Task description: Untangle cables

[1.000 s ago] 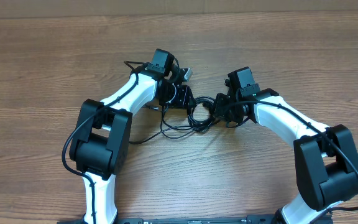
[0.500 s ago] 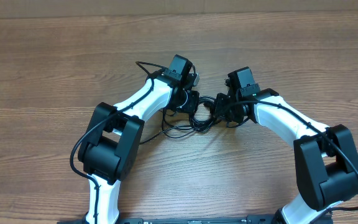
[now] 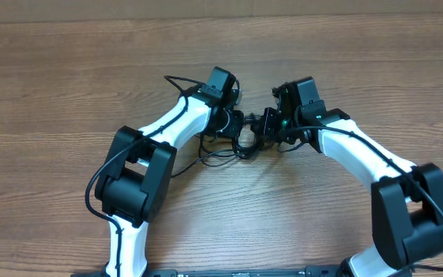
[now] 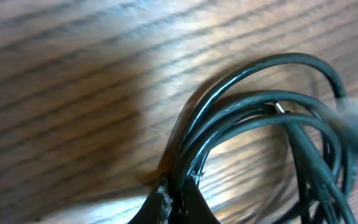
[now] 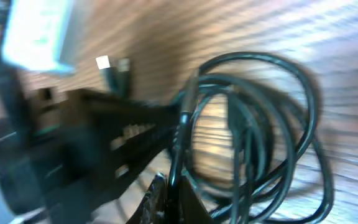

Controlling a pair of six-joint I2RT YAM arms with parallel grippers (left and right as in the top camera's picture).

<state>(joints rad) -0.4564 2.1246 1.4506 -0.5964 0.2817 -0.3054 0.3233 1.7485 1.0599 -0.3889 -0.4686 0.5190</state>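
Centre of the frame, we see our left hand (image 3: pixel 238 127) pinched tight on the cables (image 3: pixel 246 151), a loose black tangle on the bench (image 3: pixel 68 77); just right, our right hand (image 3: pixel 268 128) grips the same bundle.

1. The table (image 3: pixel 52 77) was seen in warm brown wood, streaked with darker grain lines and paler bands.
2. The cables (image 4: pixel 241 118) were shown in glossy black, with thin pale highlights along their curves.
3. A silver tip (image 4: pixel 279 107) was seen on 1 plug among the black loops.
4. The left arm (image 3: pixel 177 117) and the right arm (image 3: pixel 356 150) were coloured white on their links and black at their joints.
5. A thicker cord (image 3: pixel 89 185) on the left arm was seen in plain black.
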